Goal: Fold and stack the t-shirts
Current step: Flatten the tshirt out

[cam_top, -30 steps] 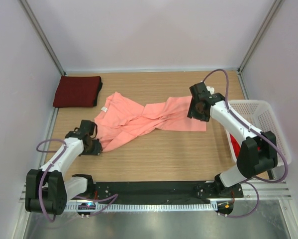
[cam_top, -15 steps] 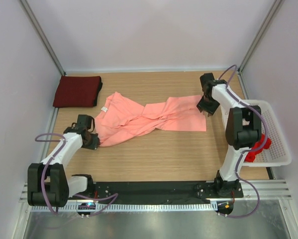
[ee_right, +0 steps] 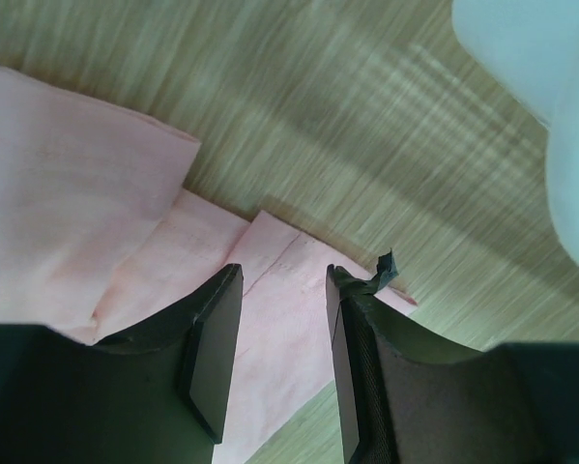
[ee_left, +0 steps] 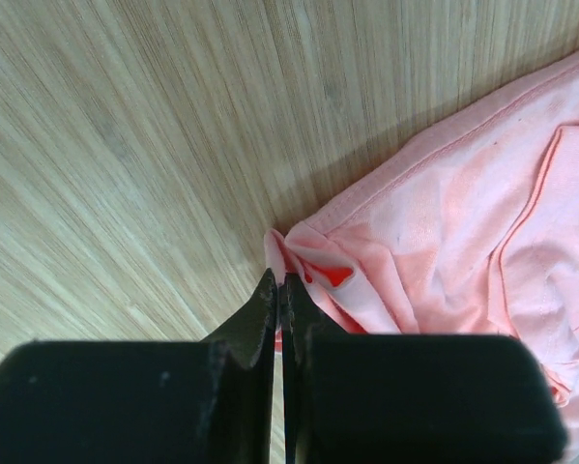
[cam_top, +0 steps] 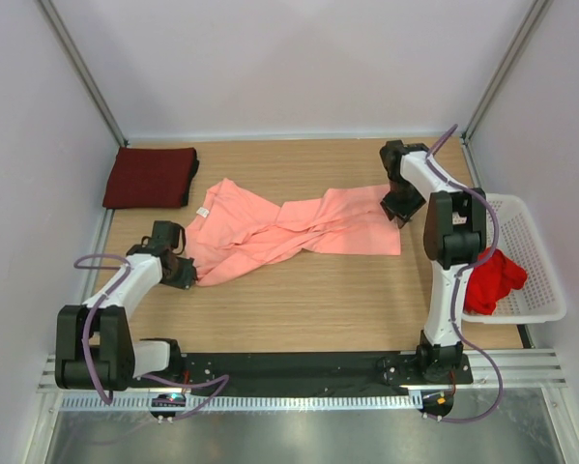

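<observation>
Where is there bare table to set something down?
Bare wood: the wide strip between the pink shirt and the black base rail, and the far strip behind that shirt, right of the folded maroon shirt. Crowded: the middle, where the pink shirt sprawls, and the basket holding a red shirt.

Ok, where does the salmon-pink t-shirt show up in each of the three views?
Top external: salmon-pink t-shirt lies crumpled across the middle of the wooden table.
Left wrist: shirt on the right side, edge pinched by the left gripper.
Right wrist: shirt left and bottom centre, under the right gripper.
Shared landmark: the wooden table.
</observation>
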Controlling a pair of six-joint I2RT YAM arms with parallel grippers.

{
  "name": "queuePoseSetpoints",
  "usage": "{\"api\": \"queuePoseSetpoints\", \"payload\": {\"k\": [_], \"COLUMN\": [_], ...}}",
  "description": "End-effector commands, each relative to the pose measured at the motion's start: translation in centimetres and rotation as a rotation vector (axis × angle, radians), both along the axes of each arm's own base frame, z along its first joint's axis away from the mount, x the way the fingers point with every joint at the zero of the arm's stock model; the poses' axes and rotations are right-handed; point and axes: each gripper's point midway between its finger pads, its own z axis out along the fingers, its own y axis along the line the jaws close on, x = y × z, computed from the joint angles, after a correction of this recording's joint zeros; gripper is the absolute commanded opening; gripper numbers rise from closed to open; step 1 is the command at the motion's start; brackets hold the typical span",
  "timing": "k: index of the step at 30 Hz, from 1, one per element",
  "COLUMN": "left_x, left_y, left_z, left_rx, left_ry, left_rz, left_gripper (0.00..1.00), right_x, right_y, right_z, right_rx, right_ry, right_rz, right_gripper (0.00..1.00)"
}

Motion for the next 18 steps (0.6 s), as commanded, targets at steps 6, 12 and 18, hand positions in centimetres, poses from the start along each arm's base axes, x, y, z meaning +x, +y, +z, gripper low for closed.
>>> {"api": "queuePoseSetpoints", "payload": {"k": [6, 12, 18], "left_x": [1.1, 1.0, 0.9], "left_y": [0.1, -0.1, -0.1], "left_z": [0.3, 0.0, -0.1], "left_rx": [0.004, -0.005, -0.004], "left_ry": [-0.026, -0.016, -0.010], "left_rz": [-0.022, -0.029, -0.032], "left_gripper": [0.00, 0.00, 0.00], "right_x": [0.2, 0.9, 1.6], "right_y": [-1.8, -1.6, -1.5], "right_z": [0.3, -0.6, -0.4], "right_rx": [-0.095, -0.078, -0.075], "right_ry": [-0.022, -0.028, -0.044], "right_rz": [-0.115, -0.124, -0.141], "right_gripper": [0.47, 0.46, 0.45]}}
